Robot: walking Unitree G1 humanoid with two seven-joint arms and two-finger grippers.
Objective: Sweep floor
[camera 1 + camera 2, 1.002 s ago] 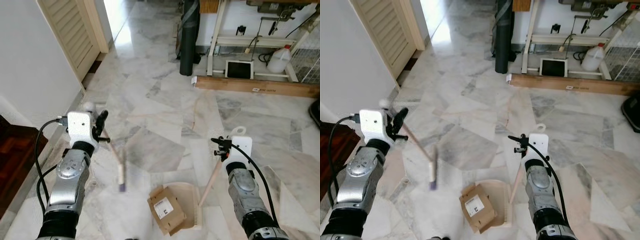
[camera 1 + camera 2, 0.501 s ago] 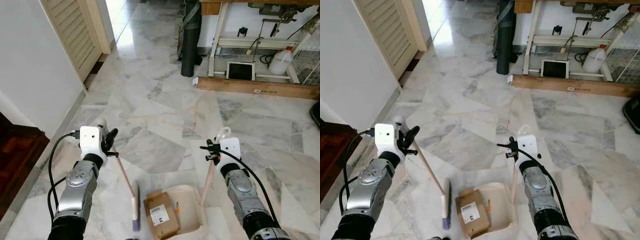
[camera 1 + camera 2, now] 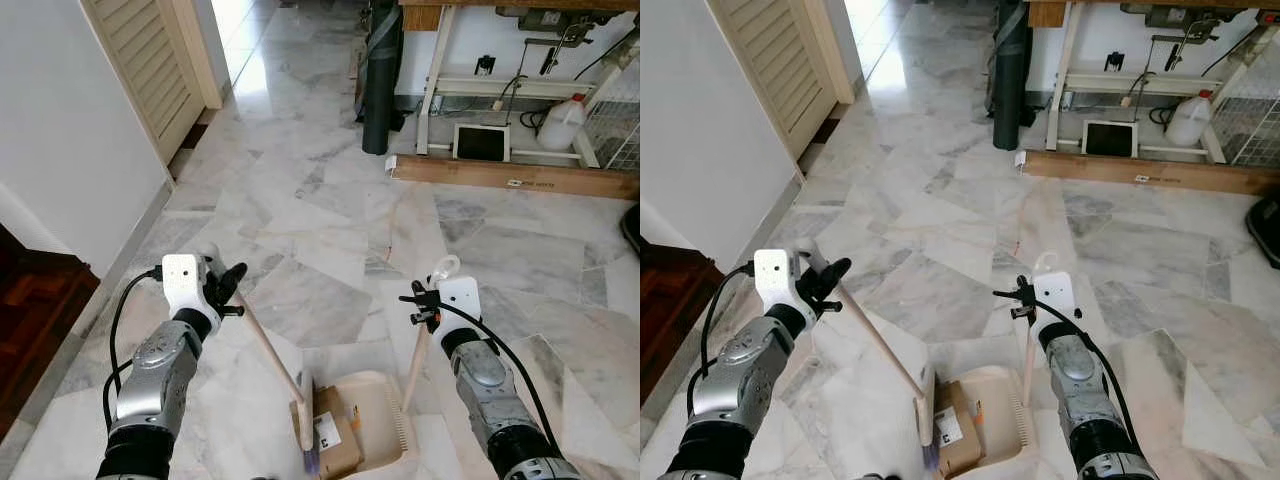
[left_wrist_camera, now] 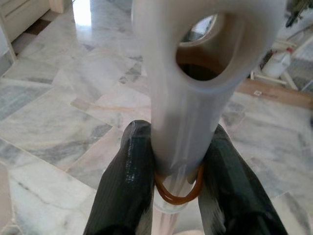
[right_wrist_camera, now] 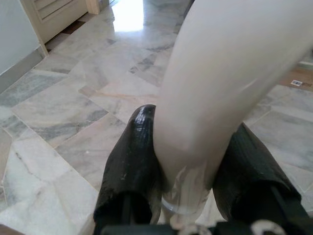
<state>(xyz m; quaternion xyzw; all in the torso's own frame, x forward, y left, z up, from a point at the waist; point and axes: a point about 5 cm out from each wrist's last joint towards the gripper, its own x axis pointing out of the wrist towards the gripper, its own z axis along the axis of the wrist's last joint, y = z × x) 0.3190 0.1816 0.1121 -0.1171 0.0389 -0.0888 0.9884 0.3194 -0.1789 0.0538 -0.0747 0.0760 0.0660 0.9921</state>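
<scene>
My left gripper (image 3: 228, 287) is shut on the top of a broom's pale handle (image 4: 195, 73), and its black fingers (image 4: 129, 186) clamp the shaft from both sides. The stick (image 3: 268, 355) slants down and right to the brush head (image 3: 305, 437), which presses against a brown cardboard box (image 3: 337, 442). That box lies in the beige dustpan (image 3: 382, 405) on the marble floor. My right gripper (image 3: 424, 299) is shut on the dustpan's upright handle (image 3: 414, 365), with its fingers (image 5: 132, 161) squeezing the pale tube (image 5: 225, 73).
A white wall and a louvred door (image 3: 150, 60) run along the left, with a dark wooden step (image 3: 30, 320) low down. Far ahead stand a black roll (image 3: 380, 80), a long wooden plank (image 3: 510, 175), a tablet (image 3: 482, 141), a white jug (image 3: 560, 120) and table legs.
The broom head has swept right across the floor to the dustpan's mouth, coming up against the cardboard box in the pan. The right gripper and the dustpan handle have stayed nearly still.
</scene>
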